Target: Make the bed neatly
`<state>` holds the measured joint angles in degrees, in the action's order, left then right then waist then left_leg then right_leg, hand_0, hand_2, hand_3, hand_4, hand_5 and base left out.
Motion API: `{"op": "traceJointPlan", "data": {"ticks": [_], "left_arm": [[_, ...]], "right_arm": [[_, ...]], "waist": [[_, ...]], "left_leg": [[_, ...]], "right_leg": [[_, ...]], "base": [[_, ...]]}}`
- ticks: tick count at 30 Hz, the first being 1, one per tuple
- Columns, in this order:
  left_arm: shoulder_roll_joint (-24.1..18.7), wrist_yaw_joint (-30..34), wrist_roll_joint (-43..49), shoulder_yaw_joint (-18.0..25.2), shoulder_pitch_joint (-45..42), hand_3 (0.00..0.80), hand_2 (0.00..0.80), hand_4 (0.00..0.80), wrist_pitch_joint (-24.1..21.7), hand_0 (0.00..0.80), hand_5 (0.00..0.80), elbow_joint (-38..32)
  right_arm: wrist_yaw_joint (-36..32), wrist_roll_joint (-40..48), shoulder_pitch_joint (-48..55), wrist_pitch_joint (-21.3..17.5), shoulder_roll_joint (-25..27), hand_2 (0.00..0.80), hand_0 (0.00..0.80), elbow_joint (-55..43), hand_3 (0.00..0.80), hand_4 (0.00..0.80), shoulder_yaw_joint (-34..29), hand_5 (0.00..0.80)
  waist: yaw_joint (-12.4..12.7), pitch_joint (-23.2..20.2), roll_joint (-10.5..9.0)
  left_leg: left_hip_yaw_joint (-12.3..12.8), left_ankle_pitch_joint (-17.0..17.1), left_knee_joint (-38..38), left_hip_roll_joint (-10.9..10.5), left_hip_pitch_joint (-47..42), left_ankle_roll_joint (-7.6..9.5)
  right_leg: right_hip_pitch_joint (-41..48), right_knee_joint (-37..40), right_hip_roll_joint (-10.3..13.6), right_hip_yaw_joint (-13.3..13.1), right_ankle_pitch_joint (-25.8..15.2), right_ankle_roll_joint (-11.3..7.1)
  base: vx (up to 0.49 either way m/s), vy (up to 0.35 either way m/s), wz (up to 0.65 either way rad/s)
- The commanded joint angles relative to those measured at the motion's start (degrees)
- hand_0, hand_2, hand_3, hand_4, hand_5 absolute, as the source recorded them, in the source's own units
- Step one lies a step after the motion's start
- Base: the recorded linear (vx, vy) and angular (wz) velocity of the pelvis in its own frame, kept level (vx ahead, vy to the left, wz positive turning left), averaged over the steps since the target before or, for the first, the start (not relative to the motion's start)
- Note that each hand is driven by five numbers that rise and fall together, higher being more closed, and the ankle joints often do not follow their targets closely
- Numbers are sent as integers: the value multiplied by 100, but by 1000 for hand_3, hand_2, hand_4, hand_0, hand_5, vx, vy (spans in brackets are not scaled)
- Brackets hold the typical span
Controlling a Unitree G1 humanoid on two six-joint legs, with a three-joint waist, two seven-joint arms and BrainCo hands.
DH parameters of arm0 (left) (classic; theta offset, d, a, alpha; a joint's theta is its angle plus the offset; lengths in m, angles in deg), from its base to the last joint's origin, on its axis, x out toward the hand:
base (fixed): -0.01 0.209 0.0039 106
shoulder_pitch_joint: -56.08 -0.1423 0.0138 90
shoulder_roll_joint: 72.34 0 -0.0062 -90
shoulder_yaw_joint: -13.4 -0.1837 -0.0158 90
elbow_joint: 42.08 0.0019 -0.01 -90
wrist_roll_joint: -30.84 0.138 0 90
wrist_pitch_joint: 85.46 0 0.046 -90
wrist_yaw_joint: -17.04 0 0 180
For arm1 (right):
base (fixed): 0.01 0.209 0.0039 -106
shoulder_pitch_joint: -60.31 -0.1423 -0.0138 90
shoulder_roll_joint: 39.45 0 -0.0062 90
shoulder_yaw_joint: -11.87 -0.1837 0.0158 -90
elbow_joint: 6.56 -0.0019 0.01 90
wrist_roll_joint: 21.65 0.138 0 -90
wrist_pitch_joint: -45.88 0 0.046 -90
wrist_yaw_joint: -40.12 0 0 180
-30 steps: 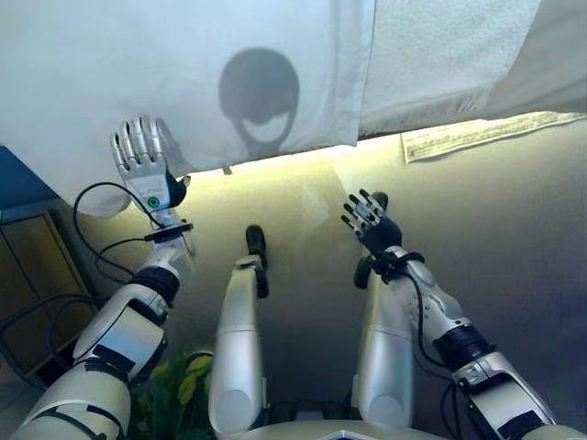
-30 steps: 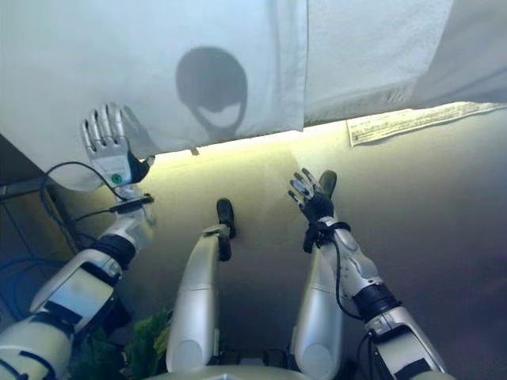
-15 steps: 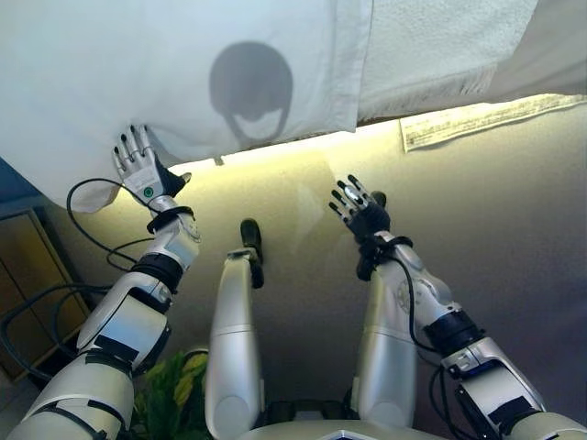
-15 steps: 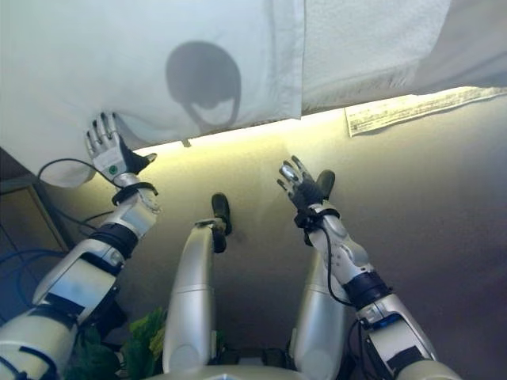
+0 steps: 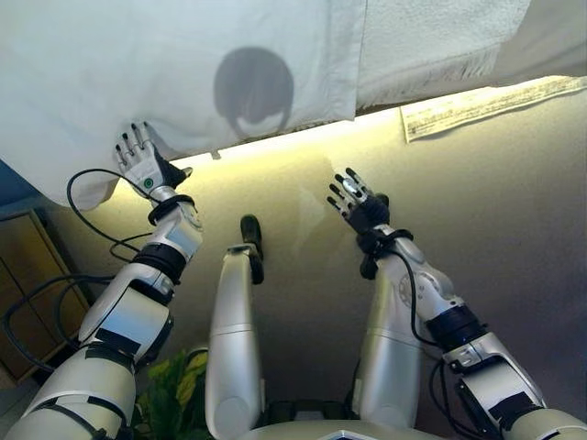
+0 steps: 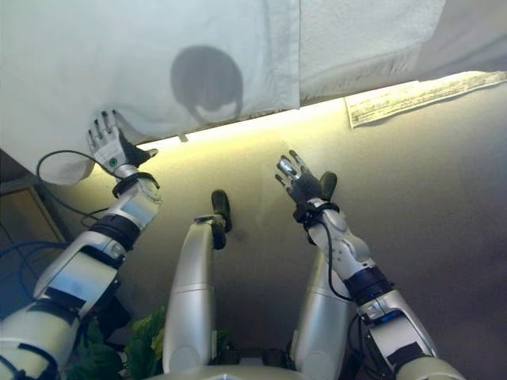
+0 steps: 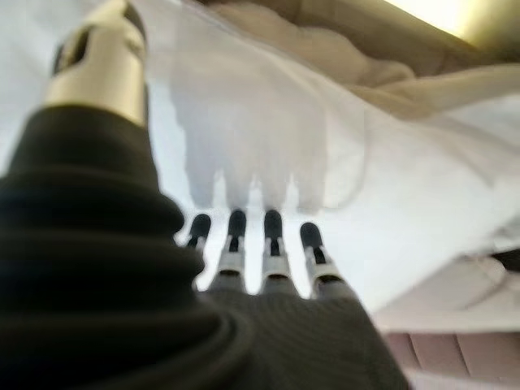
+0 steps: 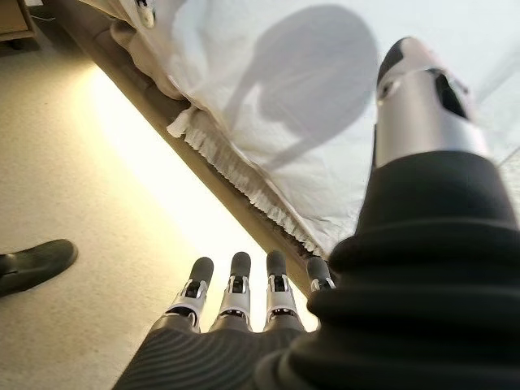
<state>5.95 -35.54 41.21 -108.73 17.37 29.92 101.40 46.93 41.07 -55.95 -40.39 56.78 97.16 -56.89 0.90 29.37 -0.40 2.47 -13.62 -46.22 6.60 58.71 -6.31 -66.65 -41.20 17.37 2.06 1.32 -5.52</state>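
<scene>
Your left hand (image 5: pixel 142 163) is raised at the lower edge of the white sheet (image 5: pixel 138 64), its straight fingers spread with the dark tips right at the hanging hem; whether they touch the cloth, you cannot tell from the head views. In the left wrist view the fingers (image 7: pixel 271 244) point straight at the sheet from very close and hold nothing.

Your right hand (image 5: pixel 356 203) hovers over the beige floor (image 5: pixel 514 220), well short of the bed, fingers spread and empty. In its wrist view the fingers (image 8: pixel 237 284) are straight, aimed at the strip of lit floor below the bed's side.

The sheet hangs over the bed's near side and ends in a straight vertical edge about midway across. Right of that edge lies a textured white towel (image 5: pixel 431 37) with a fringed lower edge (image 8: pixel 236 175). A bright band of light runs under the bed's side, between your right hand and the bedding.

A printed paper (image 5: pixel 486 103) lies on the floor at the right, near the bed's edge. A wooden cabinet (image 5: pixel 27 275) stands at the left, close beside your left arm. The floor between the hands is open.
</scene>
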Motion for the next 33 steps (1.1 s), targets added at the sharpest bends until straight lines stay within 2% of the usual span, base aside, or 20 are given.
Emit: {"op": "traceJointPlan", "data": {"ticks": [1,4,6,14,16,19,26,33], "left_arm": [[-356,-595,382,324,129,0,0,0,427,0,0,75],[-447,-1244,197,350,200,0,0,0,419,0,0,53],[-492,-1435,144,386,259,0,0,0,288,0,0,1],[-378,-525,642,165,521,0,0,0,206,0,0,43],[-346,-485,629,82,566,0,0,0,254,0,0,60],[-388,-589,428,49,612,0,0,0,89,0,0,82],[-427,-468,498,67,634,0,0,0,54,0,0,54],[-365,-323,461,43,701,0,0,0,118,0,0,43]], "right_arm": [[-91,281,239,-219,50,0,0,-594,0,0,37,0],[-119,371,241,-329,82,0,0,-571,0,0,86,0],[-142,438,245,-433,100,0,0,-547,0,0,109,0],[-163,530,127,-663,9,0,0,-393,0,0,180,0],[-148,548,68,-677,1,0,0,-384,0,0,180,0],[-194,597,19,-739,51,0,0,-395,0,0,145,0],[-290,674,36,-752,125,0,0,-506,0,0,35,0],[-74,676,-46,-642,104,0,0,-527,0,0,-34,0]], "waist": [[137,43,61],[150,43,42],[164,43,40],[170,43,0],[152,43,-3],[150,43,4],[145,43,50],[85,43,101]], "left_leg": [[-520,1423,882,-142,364,-110],[-512,1416,913,-135,308,-120],[-506,1406,936,-137,281,-129],[-499,1413,866,-191,381,-164],[-485,1427,833,-188,460,-178],[-437,1381,773,-167,551,-196],[-275,847,-232,-228,1098,-167],[-211,686,-617,-144,1279,-219]], "right_leg": [[324,528,365,-103,-1061,-895],[371,597,363,-95,-1092,-898],[398,648,372,-81,-1115,-900],[318,651,349,-102,-1259,-922],[259,671,341,-117,-1309,-930],[205,681,359,-108,-1285,-938],[-203,-234,436,-281,-961,-895],[-397,-521,512,-445,-887,-896]], "base": [[8,-24,5],[3,-7,1],[8,-36,0],[0,-16,0],[0,0,0],[0,0,0],[-40,11,3],[16,41,-3]]}}
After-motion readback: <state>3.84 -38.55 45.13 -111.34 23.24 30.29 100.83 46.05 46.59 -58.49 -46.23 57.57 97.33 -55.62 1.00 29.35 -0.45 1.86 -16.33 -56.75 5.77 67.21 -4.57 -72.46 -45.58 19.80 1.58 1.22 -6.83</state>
